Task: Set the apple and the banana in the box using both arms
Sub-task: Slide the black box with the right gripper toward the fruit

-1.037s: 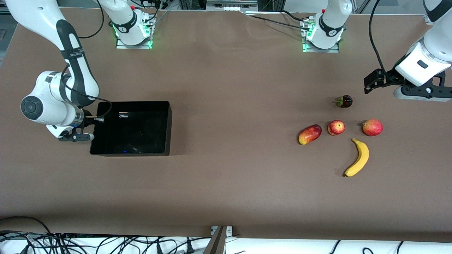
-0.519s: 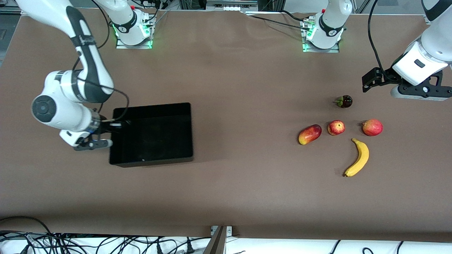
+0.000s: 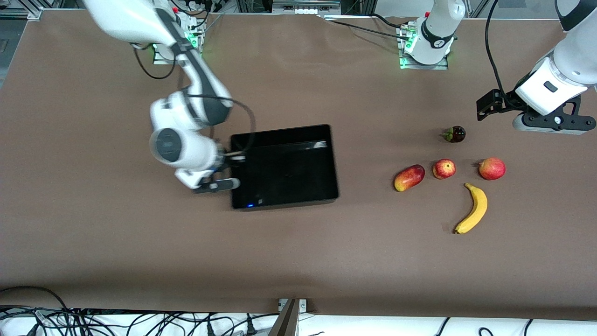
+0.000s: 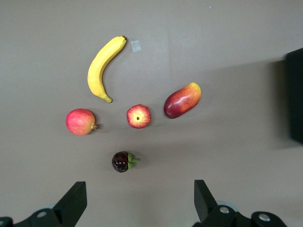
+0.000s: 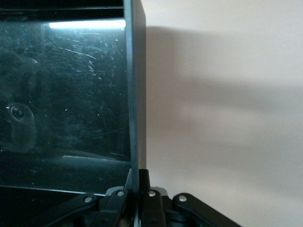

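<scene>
The black box (image 3: pixel 285 169) is in the air over mid-table. My right gripper (image 3: pixel 232 161) is shut on the box's wall at the right arm's end; the right wrist view shows the wall (image 5: pixel 134 94) pinched between the jaws of the right gripper (image 5: pixel 137 182). The apple (image 3: pixel 443 168) and the banana (image 3: pixel 473 208) lie toward the left arm's end, the banana nearer the front camera. My left gripper (image 3: pixel 548 122) is open and empty in the air over bare table beside a dark mangosteen (image 3: pixel 454 134). The left wrist view shows the left gripper (image 4: pixel 139 203), the apple (image 4: pixel 138 116) and the banana (image 4: pixel 102 67).
An oblong red-yellow fruit (image 3: pixel 409 177) lies beside the apple toward the box. A larger red round fruit (image 3: pixel 491 168) lies on the apple's other flank. The left wrist view shows them too, plus the box's edge (image 4: pixel 296 94).
My right arm has lifted the box and carried it over the table toward the fruits, still gripping its wall. My left gripper has shifted slightly. The fruits have not moved.
</scene>
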